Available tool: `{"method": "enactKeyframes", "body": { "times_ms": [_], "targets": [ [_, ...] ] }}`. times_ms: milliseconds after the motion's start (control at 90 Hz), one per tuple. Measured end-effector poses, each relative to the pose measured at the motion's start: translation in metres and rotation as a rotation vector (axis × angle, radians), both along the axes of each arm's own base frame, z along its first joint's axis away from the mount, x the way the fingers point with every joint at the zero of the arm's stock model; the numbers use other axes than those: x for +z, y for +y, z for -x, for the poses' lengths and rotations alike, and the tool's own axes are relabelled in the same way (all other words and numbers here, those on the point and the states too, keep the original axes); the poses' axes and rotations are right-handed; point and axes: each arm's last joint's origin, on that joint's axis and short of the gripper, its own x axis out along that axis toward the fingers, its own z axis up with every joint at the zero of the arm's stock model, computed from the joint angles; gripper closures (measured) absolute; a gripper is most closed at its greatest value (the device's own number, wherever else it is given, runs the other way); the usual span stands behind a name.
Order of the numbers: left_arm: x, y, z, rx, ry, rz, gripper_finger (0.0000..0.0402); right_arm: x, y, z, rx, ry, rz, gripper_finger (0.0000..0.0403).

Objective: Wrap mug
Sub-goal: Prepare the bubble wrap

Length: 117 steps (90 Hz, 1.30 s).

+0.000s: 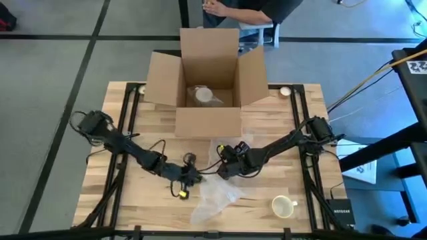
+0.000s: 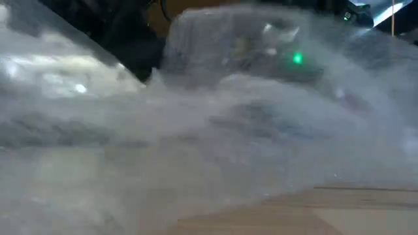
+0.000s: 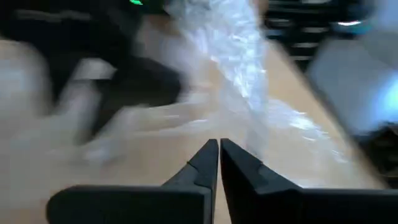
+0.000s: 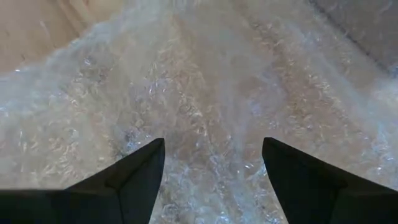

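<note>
A cream mug (image 1: 283,207) stands upright on the table near the front right, away from both grippers. A crumpled sheet of clear bubble wrap (image 1: 217,193) lies on the table at the front middle and fills the low view (image 2: 209,130). My right gripper (image 4: 212,146) is open at the sheet's far end (image 1: 223,168), its fingers spread over the wrap (image 4: 205,81). My left gripper (image 3: 219,152) is shut just left of the sheet (image 1: 190,175), with the wrap (image 3: 242,68) ahead of its tips and nothing seen between them. My right gripper points slanting down at the bubble wrap's far part (image 4: 211,162), with one open finger on either side of a ridge in it. I cannot tell whether the fingers touch the wrap.
An open cardboard box (image 1: 208,83) stands at the table's far middle with a wrapped thing (image 1: 203,95) inside. Small round objects sit at the far left (image 1: 142,90) and far right (image 1: 285,91). A person (image 1: 233,10) sits beyond the far edge.
</note>
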Motion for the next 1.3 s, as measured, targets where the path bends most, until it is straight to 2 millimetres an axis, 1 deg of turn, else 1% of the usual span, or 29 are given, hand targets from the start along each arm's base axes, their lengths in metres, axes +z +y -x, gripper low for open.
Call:
{"method": "enactKeyframes", "body": {
  "times_ms": [56, 133, 200, 244, 311, 378, 544, 667, 778, 856, 933, 1078, 1200, 1300],
  "targets": [
    [0.001, -0.01, -0.009, -0.097, -0.02, 0.023, 0.0402, 0.0, 0.0, 0.0, 0.0, 0.0, 0.0, 0.0146],
    [0.011, -0.025, -0.017, -0.23, -0.038, 0.049, 0.0402, 0.0, 0.0, 0.0, -0.002, 0.001, -0.001, 0.0146],
    [0.018, -0.034, -0.02, -0.278, -0.011, 0.016, 0.0402, 0.0, 0.0, 0.001, -0.014, 0.002, -0.002, 0.0146],
    [0.022, -0.035, -0.02, -0.288, 0.026, -0.028, 0.0402, 0.0, -0.001, 0.001, -0.024, 0.002, 0.005, 0.0146],
    [0.028, -0.032, -0.019, -0.281, 0.093, -0.092, 0.0402, -0.001, -0.002, 0.003, -0.058, 0.003, 0.018, 0.0146],
    [0.033, -0.029, -0.018, -0.277, 0.14, -0.118, 0.0402, -0.001, -0.004, 0.005, -0.098, 0.005, 0.03, 0.0146],
    [0.032, -0.026, -0.013, -0.274, 0.203, -0.153, 0.0402, -0.002, -0.007, 0.006, -0.138, 0.013, 0.033, 0.0146],
    [0.019, -0.018, -0.018, -0.206, 0.251, -0.197, 0.0402, -0.001, -0.007, 0.005, -0.14, 0.001, 0.034, 0.0146],
    [0.011, -0.009, -0.025, -0.129, 0.261, -0.228, 0.0402, -0.001, -0.007, 0.005, -0.138, 0.001, 0.032, 0.0146],
    [0.004, -0.006, -0.03, -0.17, 0.268, -0.203, 0.0402, -0.001, -0.007, 0.006, -0.136, 0.007, 0.03, 0.0146],
    [-0.007, -0.004, -0.033, -0.227, 0.29, -0.205, 0.0402, -0.001, -0.007, 0.005, -0.137, 0.004, 0.033, 0.0146],
    [-0.038, -0.001, -0.037, -0.227, 0.379, -0.225, 0.0402, -0.001, -0.01, 0.002, -0.146, -0.018, 0.01, 0.0146],
    [-0.052, -0.002, -0.037, -0.206, 0.436, -0.215, 0.0402, -0.001, -0.01, 0.001, -0.126, -0.018, 0.007, 0.0146],
    [-0.054, -0.005, -0.029, -0.198, 0.518, -0.217, 0.0402, -0.001, -0.009, 0.001, -0.112, -0.007, -0.01, 0.0146]
  ]
}}
